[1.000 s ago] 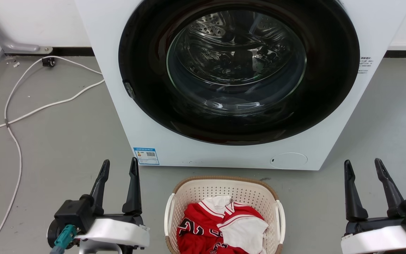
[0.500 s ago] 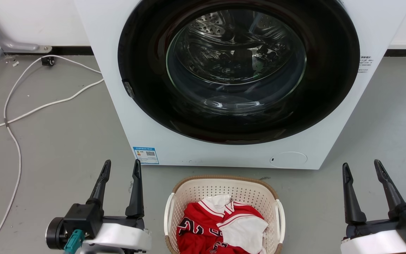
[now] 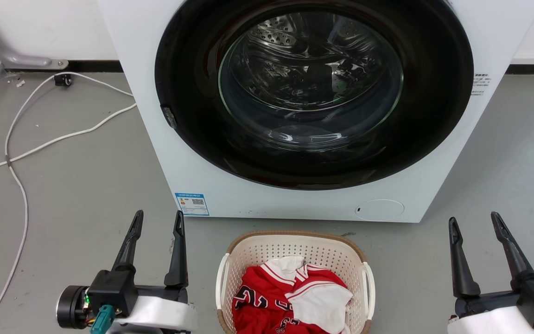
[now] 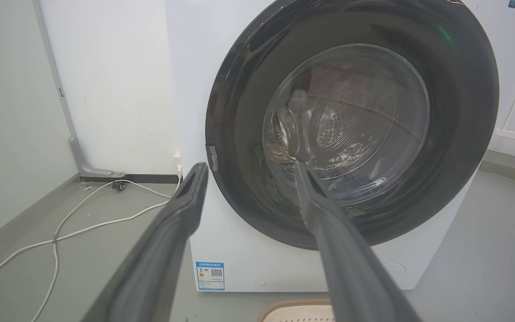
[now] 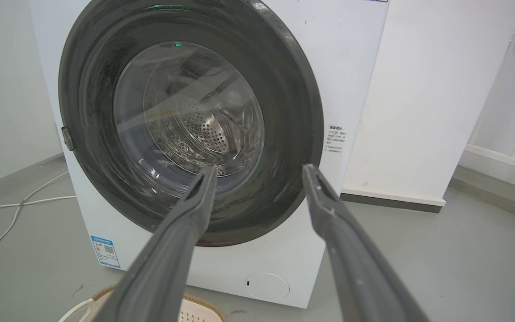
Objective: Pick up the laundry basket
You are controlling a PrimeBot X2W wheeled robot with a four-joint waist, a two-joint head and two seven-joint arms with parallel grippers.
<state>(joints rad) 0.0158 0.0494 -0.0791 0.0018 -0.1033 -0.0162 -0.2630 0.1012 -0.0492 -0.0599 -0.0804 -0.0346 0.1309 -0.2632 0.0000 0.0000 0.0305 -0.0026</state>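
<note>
The laundry basket (image 3: 295, 248), cream perforated plastic with a brown rim and white side handles, sits on the grey floor at the bottom middle of the head view, holding red and white clothes (image 3: 290, 297). My left gripper (image 3: 158, 218) stands open to the basket's left, apart from it, nothing between its fingers. My right gripper (image 3: 474, 219) stands open further off to the basket's right, also empty. A strip of the basket's rim (image 4: 293, 308) shows at the bottom of the left wrist view between the open left gripper (image 4: 251, 166) fingers. The rim (image 5: 199, 304) also shows below the open right gripper (image 5: 259, 169).
A white front-loading washing machine (image 3: 295, 195) with a shut dark round door (image 3: 313, 93) stands right behind the basket. White cables (image 3: 21, 153) trail over the floor at the left. A white wall panel (image 5: 418, 112) stands right of the machine.
Both grippers have stayed at about the same height in the head view. The left gripper has rolled a little at the wrist. The basket has not moved.
</note>
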